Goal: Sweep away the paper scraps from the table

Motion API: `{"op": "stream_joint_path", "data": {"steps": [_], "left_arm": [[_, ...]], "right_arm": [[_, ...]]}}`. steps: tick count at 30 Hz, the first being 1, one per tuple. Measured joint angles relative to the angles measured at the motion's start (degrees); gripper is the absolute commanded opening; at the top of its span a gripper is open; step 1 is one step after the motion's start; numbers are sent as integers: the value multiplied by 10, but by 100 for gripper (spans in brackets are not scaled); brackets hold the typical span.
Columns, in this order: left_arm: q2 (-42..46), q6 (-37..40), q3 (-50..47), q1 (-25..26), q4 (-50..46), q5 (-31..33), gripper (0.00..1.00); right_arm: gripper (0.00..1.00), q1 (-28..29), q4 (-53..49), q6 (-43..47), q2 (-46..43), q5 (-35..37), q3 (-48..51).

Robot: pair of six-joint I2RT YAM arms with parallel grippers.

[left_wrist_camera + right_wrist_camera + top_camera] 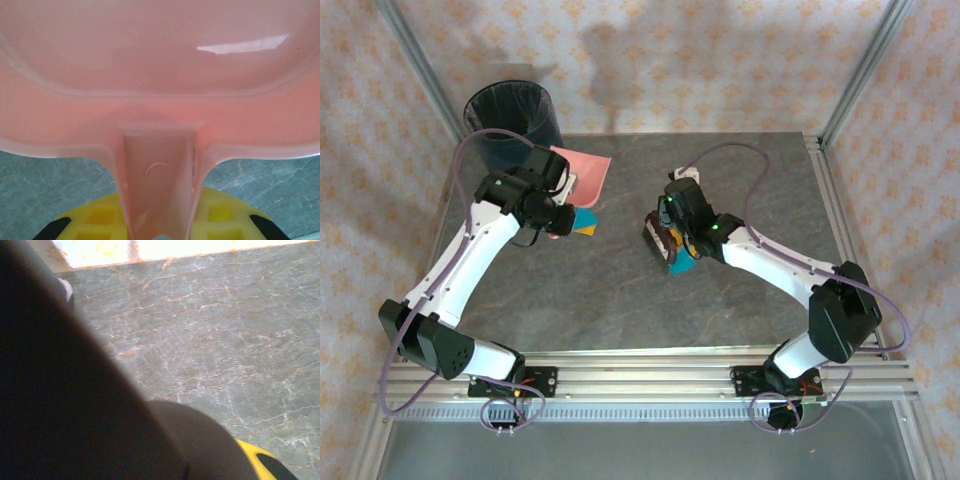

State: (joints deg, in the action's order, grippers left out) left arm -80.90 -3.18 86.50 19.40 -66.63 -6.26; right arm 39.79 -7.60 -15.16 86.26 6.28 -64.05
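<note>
Teal-blue and orange-yellow paper scraps point(586, 222) lie mid-way across the mottled dark grey table point(620, 310). They look featherlight, flat and hard to pinch (better pushed, I judge). The left gripper point(160, 216) clamps the pink plastic dustpan point(160, 60) by its handle. The right gripper point(670, 201) is closed on a dark brush point(656, 236).

Lab-type robot cell: alu-rail frame point(865, 65), printed backdrop walls point(720, 60), stone-look table point(620, 300) w/ rail edge
</note>
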Motion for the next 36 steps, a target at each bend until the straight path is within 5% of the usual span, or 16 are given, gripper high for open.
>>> {"op": "stream_joint_path", "data": {"steps": [8, 20, 36], "left_arm": [[14, -14, -6, 0, 5, 55, 0], [65, -19, -30, 0, 19, 100, 0], [66, -25, -34, 0, 22, 101, 0]], "right_arm": [[0, 0, 55, -43, 9, -93, -10], [0, 0, 164, -160, 193, -204, -141], [0, 7, 201, -252, 371, -224, -278]]}}
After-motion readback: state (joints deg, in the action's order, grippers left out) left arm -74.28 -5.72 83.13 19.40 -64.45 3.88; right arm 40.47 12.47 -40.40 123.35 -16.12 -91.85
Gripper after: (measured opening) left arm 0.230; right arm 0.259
